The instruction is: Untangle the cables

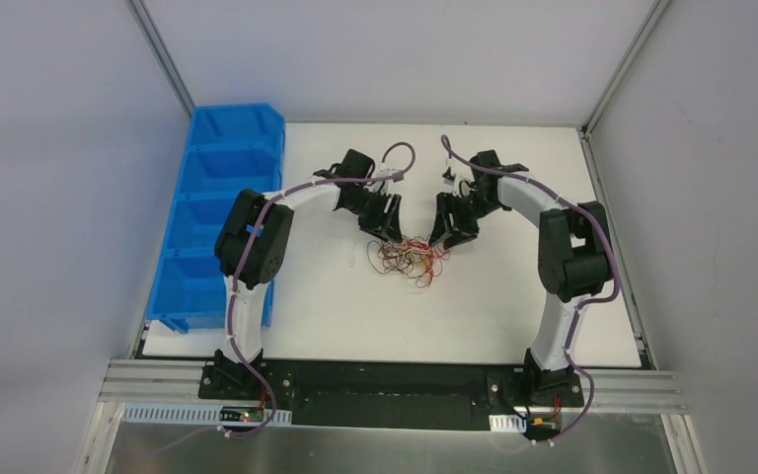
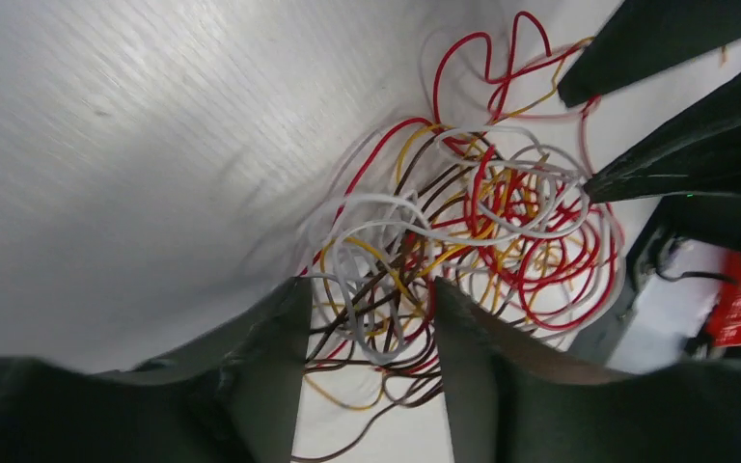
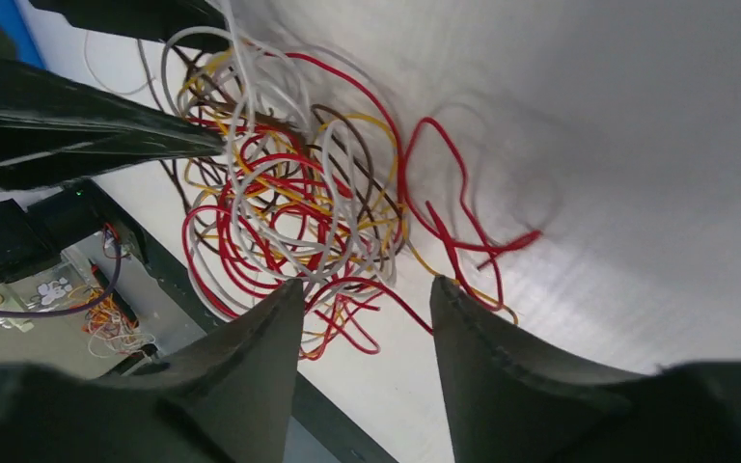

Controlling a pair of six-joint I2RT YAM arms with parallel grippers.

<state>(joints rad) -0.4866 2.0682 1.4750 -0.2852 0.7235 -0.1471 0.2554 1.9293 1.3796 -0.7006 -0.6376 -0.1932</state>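
We are logging the tangle of hair-thin red, orange-yellow, dark brown and white wires [image 1: 413, 259] lying mid-way across the white tabletop [image 1: 513, 306], between the two arms. The black two-finger left gripper [image 2: 367, 294] is hanging over the tangle's left edge, fingers spread, loose strands crossing the gap, nothing pinched. The black two-finger right gripper [image 3: 365, 289] is sitting likewise parted at the right edge, clamping nothing

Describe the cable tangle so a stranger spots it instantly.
On the white table, find where the left gripper and right gripper nearly meet. The cables lie there: a small nest of hair-thin red, yellow, white and brown loops, unlike the thick purple hoses along the arms.
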